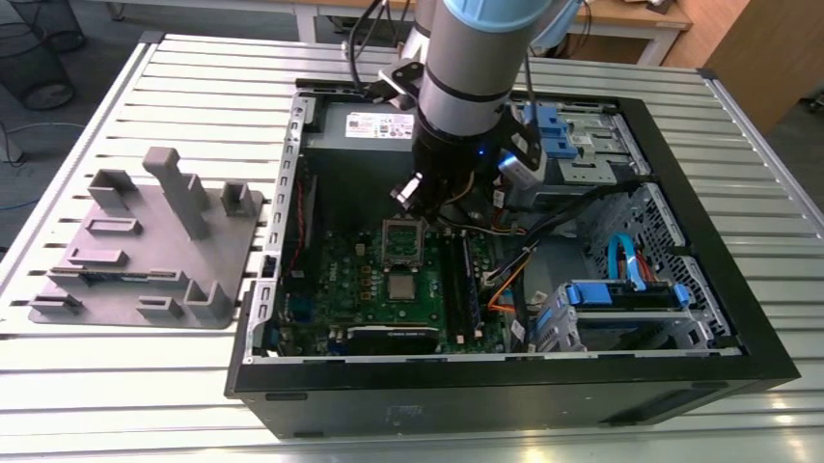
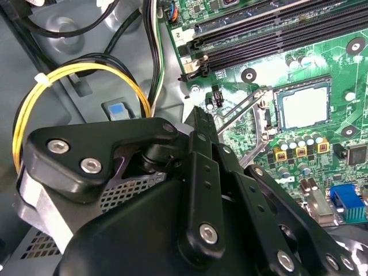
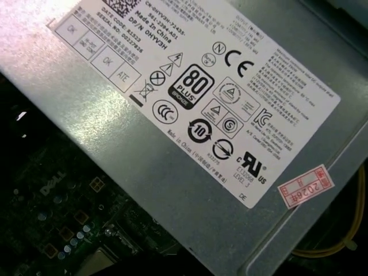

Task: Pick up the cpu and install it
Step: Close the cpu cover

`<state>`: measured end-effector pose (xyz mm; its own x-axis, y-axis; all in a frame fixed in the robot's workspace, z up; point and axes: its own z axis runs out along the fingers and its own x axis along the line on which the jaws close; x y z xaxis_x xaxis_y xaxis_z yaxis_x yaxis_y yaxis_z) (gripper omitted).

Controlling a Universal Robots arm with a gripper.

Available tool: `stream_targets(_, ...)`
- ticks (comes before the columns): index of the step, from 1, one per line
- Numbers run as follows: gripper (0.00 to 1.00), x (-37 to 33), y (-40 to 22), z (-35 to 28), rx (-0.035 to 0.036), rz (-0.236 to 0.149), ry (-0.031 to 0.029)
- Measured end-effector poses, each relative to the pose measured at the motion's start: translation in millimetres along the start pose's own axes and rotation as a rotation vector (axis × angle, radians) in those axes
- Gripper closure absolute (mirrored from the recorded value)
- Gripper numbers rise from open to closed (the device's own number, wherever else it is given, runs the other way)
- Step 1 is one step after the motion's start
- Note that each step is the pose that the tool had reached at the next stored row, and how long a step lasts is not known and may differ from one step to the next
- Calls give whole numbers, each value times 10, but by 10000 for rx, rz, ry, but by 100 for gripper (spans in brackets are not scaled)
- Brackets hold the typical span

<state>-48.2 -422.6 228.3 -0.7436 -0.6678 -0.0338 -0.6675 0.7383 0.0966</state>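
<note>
My arm [image 1: 470, 68] comes down almost vertical from above into the open computer case [image 1: 515, 391], which lies on its side on the table [image 1: 129, 405]. My gripper [image 1: 420, 198] hangs just above the motherboard [image 1: 367, 289], near the edge of the grey power supply box [image 1: 367, 125]. My fingers are shut.

The cpu [image 1: 403, 285] lies flat in its socket on the motherboard, in the middle of the board and a little apart from my gripper. The hollow metal frame [image 1: 401, 236] of the socket is open beside it, between the cpu and my gripper.

Black and coloured cables [image 1: 541, 227] run close to my wrist on the exterior view's right, and a drive cage with blue parts [image 1: 624, 294] stands further that way. Outside the case, on the exterior view's left, a grey plastic tray [image 1: 142, 241] with upright blocks rests on the table.

In the second wrist view, a loop of yellow cable [image 2: 80, 72] and the long black memory slots [image 2: 276, 34] appear. The first wrist view looks onto the white label [image 3: 190, 98] of the power supply box.
</note>
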Motion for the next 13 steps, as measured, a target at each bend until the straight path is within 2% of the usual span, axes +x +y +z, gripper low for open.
stream_targets(13, 89, 6, 13, -58, 4, -458, 20)
